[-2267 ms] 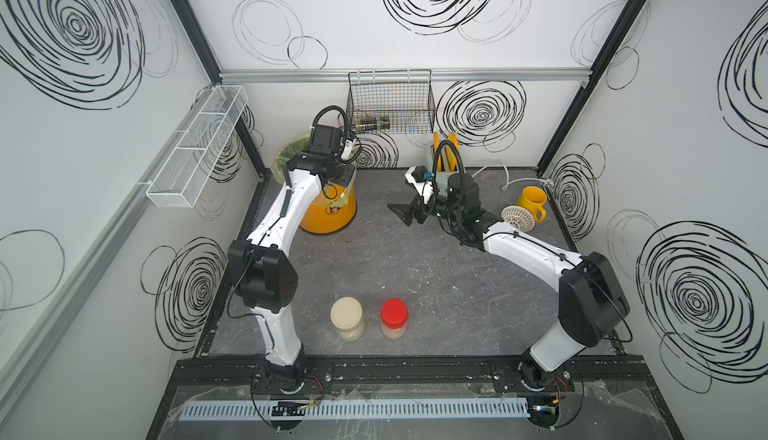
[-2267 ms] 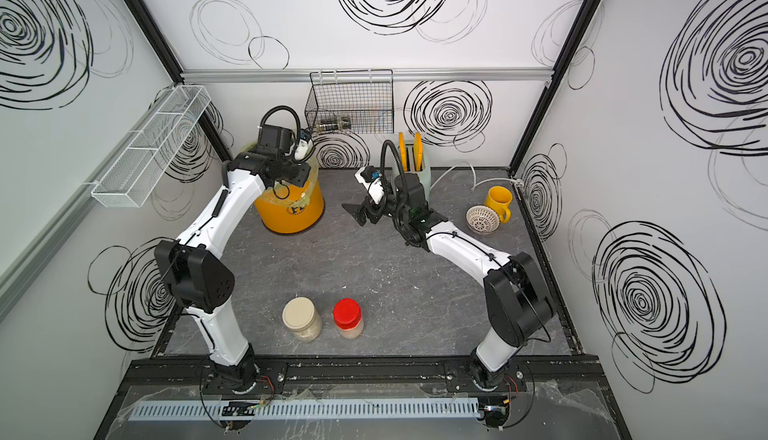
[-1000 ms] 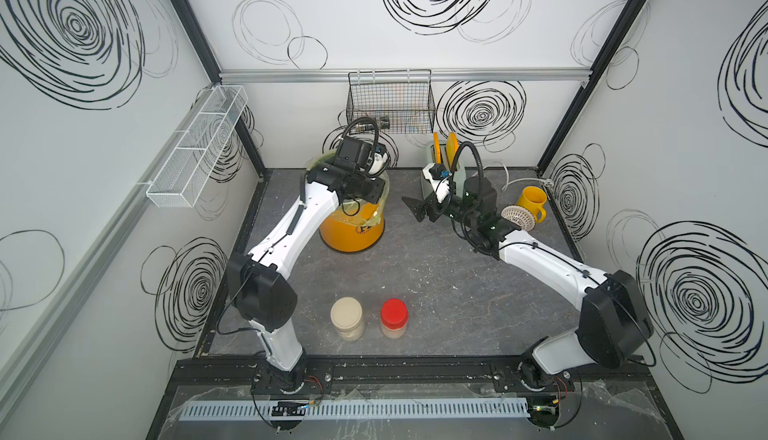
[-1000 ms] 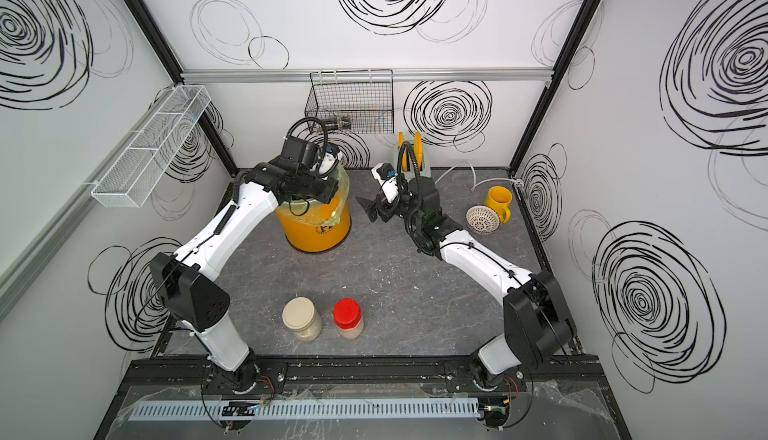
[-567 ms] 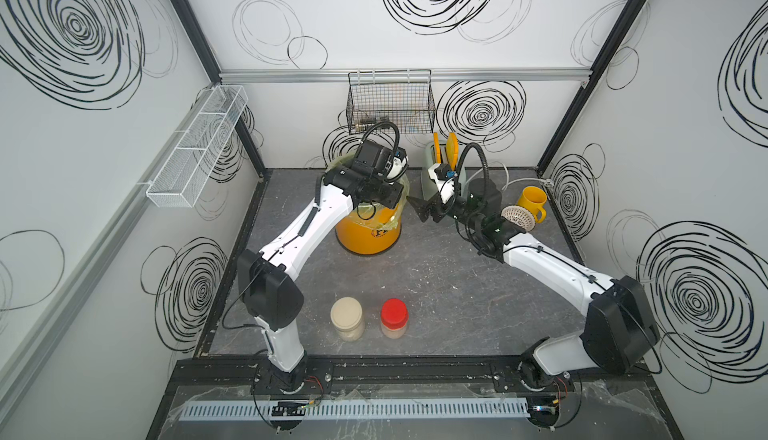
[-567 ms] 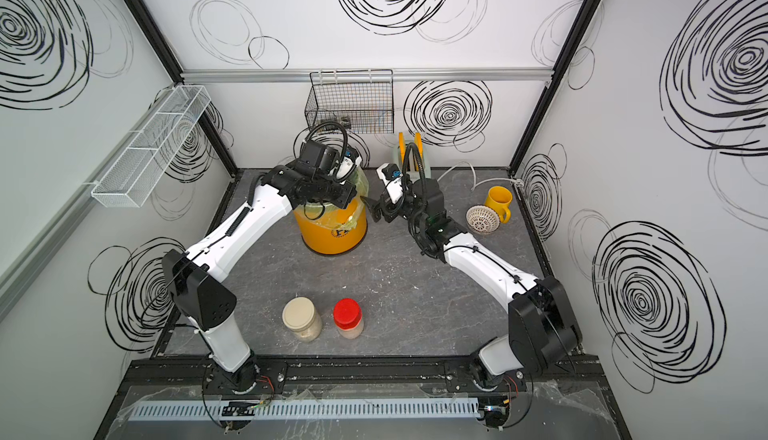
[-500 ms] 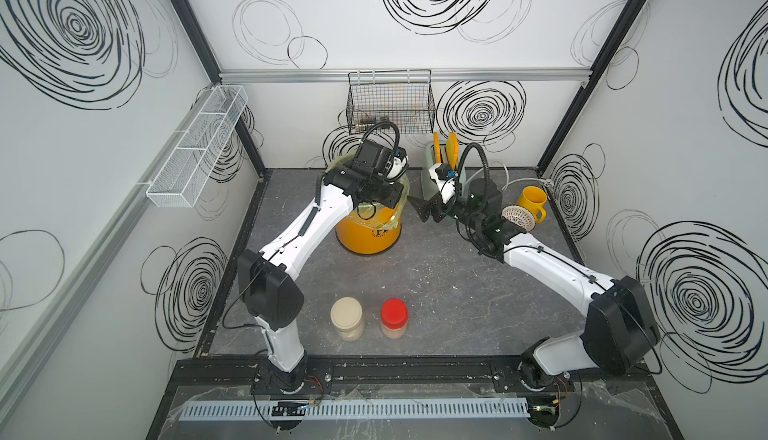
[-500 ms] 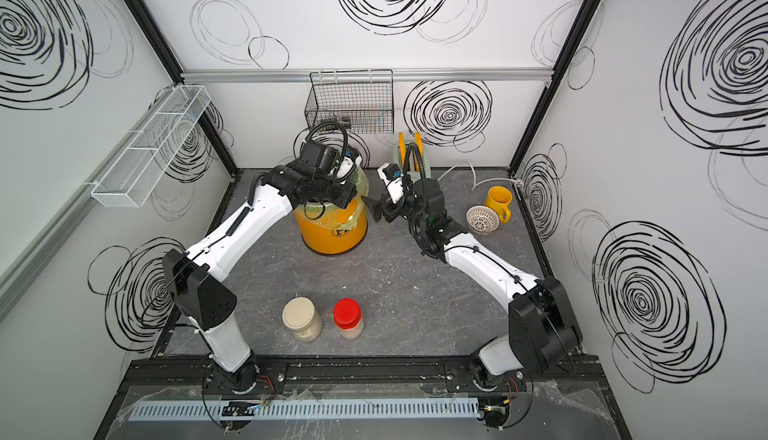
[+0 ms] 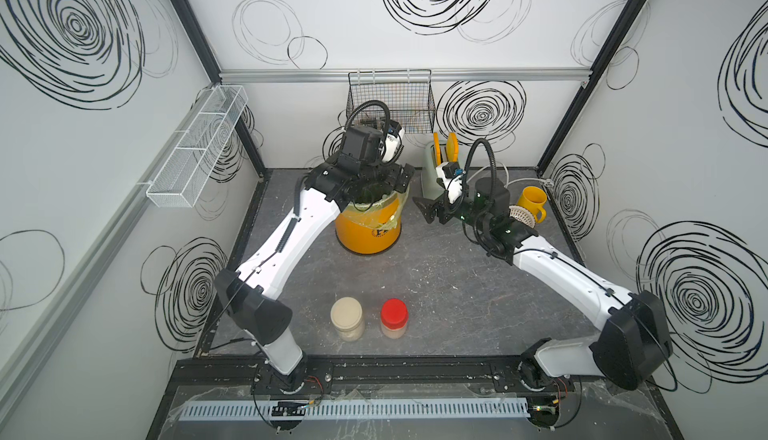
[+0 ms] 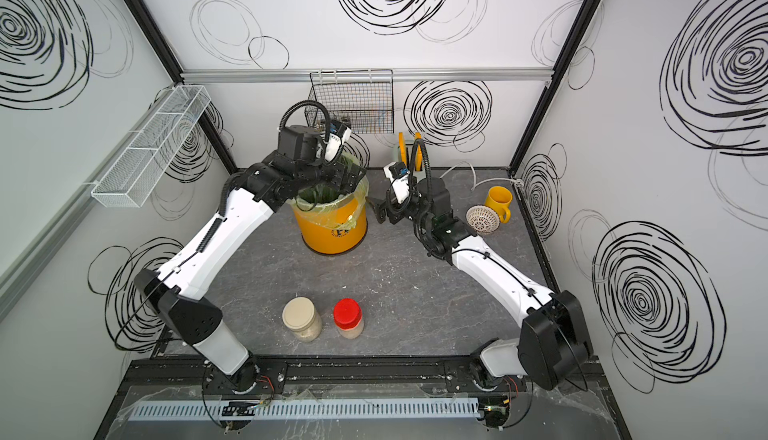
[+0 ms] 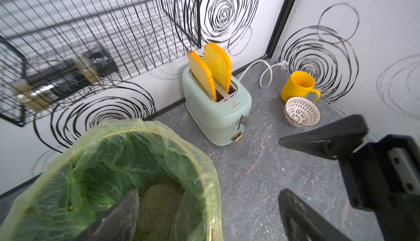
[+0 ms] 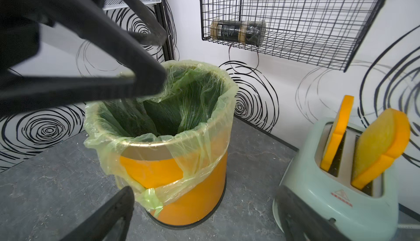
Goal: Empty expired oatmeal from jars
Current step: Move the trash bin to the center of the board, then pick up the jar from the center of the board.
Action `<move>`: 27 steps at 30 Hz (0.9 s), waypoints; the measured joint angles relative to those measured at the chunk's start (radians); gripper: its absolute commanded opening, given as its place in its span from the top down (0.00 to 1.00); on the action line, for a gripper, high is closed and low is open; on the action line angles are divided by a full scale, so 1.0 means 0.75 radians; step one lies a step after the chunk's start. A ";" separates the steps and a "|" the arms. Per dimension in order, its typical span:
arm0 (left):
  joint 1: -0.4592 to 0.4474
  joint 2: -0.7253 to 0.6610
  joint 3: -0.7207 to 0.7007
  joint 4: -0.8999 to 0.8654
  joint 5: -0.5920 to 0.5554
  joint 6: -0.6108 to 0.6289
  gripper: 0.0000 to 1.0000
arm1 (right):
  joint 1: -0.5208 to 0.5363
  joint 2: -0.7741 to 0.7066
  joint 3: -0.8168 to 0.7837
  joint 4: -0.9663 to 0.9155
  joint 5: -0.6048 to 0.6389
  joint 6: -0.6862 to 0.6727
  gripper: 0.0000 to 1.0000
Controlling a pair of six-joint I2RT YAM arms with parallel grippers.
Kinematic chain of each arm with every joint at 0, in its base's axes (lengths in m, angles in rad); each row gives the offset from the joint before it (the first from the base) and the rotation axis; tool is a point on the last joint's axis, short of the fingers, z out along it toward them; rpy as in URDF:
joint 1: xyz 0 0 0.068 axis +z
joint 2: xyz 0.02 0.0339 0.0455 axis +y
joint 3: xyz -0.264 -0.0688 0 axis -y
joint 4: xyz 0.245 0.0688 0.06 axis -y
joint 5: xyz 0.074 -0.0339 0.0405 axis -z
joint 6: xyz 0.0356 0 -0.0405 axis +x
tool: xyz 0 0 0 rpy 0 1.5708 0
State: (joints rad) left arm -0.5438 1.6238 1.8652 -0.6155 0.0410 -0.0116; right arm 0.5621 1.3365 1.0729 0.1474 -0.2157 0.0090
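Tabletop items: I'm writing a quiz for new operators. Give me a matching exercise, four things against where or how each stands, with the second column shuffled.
Things
1. red-lidded jar
2. yellow mug
3. orange bucket
4. toaster

Places or states
A. against the back wall, with two toast slices in its slots
B. at the front of the table, beside the cream-lidded jar
C. next to the patterned bowl
D. lined with a green liner

Pairs: 1-B, 2-C, 3-D, 4-A
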 measured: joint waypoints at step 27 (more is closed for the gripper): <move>-0.046 -1.143 -1.456 0.170 -0.072 -0.417 0.04 | 0.983 -0.085 -0.226 -0.738 0.343 0.158 0.02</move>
State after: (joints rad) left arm -0.5785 0.7662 0.7734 -0.4877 -0.0132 -0.3244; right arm 1.2991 1.2728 0.9035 -0.4057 0.0418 0.1272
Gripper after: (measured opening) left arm 0.962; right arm 0.980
